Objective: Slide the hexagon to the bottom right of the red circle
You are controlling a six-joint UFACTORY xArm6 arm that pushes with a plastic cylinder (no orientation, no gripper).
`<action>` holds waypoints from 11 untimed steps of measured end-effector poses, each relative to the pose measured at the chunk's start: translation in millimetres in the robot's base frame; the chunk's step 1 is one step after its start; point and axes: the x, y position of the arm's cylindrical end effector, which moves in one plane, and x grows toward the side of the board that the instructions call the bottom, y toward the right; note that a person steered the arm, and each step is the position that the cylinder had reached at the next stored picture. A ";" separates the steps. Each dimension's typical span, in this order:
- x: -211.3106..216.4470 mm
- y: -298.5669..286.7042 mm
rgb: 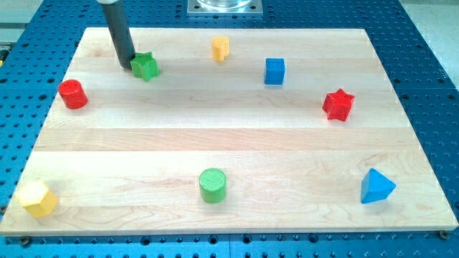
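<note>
beside the green star (145, 66), my tip (128, 66) seemingly touches it; yellow hexagon (37, 198) far off.

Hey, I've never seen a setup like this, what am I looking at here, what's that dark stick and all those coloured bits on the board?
This is one camera's view of a wooden board on a blue perforated table. The dark stick is a robot arm's rod; it has no grasping part and holds nothing. My tip only pushes blocks, and it now sits against the view's left side of the green star. Also on the board: a red circle, a yellow hexagon, a green circle, a blue triangle, a red star, a blue cube and a small yellow block.
</note>
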 end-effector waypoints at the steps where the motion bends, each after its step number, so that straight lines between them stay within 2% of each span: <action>1: 14.2 20.3; 2: -20.6 23.9; 3: -20.2 74.5; 4: 29.0 112.6; 5: 114.7 112.7; 7: 261.8 58.9; 8: 308.9 25.9; 9: 310.9 1.4; 11: 311.4 -12.0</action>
